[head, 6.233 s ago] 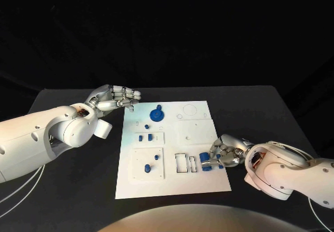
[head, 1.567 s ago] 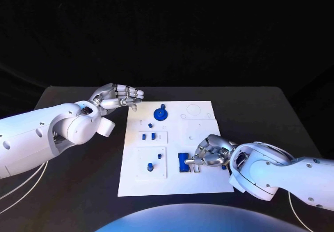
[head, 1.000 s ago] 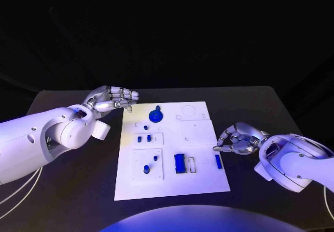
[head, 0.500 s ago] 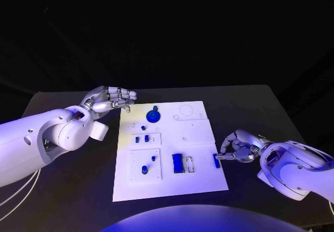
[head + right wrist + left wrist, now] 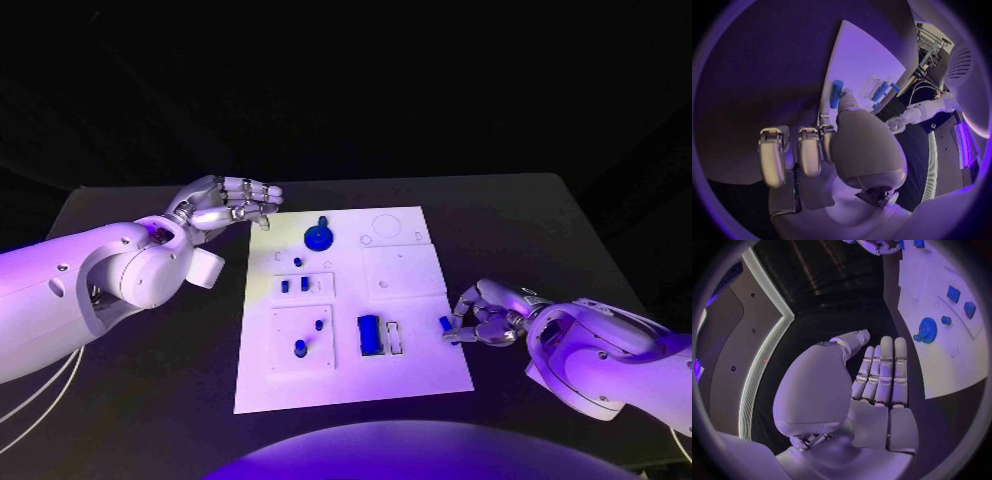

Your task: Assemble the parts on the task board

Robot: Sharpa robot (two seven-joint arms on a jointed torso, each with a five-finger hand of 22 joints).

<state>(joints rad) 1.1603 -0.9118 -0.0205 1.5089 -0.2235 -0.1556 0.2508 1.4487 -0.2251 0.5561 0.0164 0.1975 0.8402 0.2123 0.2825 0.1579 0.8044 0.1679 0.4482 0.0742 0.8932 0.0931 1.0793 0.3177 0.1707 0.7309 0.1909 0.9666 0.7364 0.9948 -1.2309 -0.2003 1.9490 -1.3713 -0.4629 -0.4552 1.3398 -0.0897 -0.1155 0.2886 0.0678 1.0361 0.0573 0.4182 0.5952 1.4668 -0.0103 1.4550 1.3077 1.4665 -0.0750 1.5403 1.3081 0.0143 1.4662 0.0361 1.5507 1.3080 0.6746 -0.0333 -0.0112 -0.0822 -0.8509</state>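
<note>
Lying flat, white task board (image 5: 404, 375) with small blue parts (image 5: 369, 334)

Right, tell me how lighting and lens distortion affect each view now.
Head view: violet light tints the task board, background black. Left wrist view: fisheye bends the board's edges beside the left hand. Right wrist view: same bending; the right hand blocks much of the board.

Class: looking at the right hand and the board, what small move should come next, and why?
Probably close the right hand on the loose blue bar at the task board's edge: its fingertips are at that bar, and the slot beside the seated blue block looks unfilled.
</note>
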